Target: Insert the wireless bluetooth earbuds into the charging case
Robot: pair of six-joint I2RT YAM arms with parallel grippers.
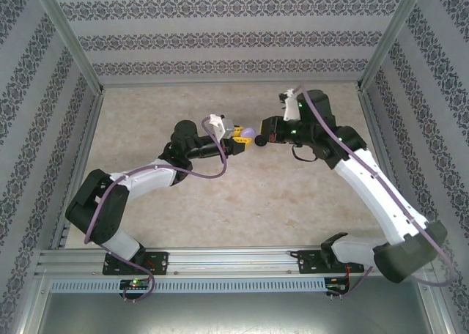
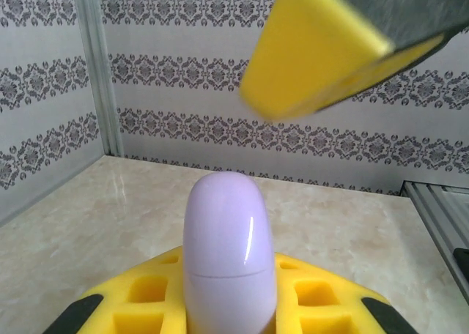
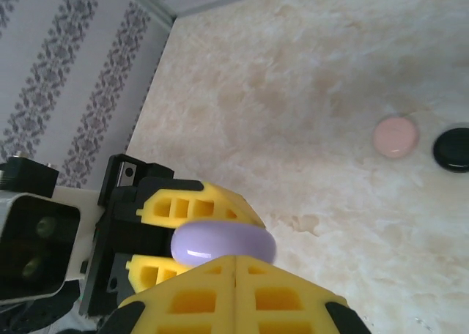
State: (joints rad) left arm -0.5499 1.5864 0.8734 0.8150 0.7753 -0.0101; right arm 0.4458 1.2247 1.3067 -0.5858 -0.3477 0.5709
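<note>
The purple charging case (image 2: 229,253) was closed, its lid seam a thin line around the body. It was held clear of the table (image 3: 293,92), above the middle of the surface and somewhat nearer the far edge than the near one. My left gripper (image 1: 242,135) was pinching it, with one yellow finger (image 3: 196,206) on either broad side. In the left wrist view the case stood on end between those pads, its rounded top pointing away from my wrist.

My right gripper (image 3: 234,272) faced it from the other side. Its two yellow fingers were pressed together along a straight seam with nothing between them. Their joined tip sat very near the free end of the case. From the right wrist the tip seemed to meet the case's rim, but the left wrist view showed a gap between them, so I took them as close and not touching.

Down on the table lay a pink case (image 3: 396,136) and a black case (image 3: 454,149). Both were round and closed, and they sat just beside each other, well apart from my grippers. I could not place them against the table's edges. Patterned walls (image 2: 293,136) stood along the far, left and right edges.
</note>
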